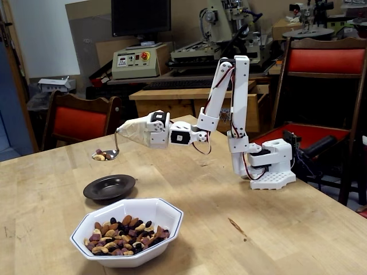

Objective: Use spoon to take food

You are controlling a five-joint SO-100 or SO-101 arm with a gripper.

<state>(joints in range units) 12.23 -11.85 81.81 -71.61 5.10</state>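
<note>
Aloft: claw (127, 131) grips spoon (109, 152) | food (102, 154) in bowl

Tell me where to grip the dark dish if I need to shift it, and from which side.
Grip the dark dish by its raised rim, coming down from above at the edge nearest the arm. It is shallow and lies flat, so only the rim offers a pinch. The white bowl crowds its front, and the end effector already carries the loaded spoon.

Wood table (298, 229), red chairs (77, 121), cluttered bench w/ monitor (140, 17) behind.
</note>
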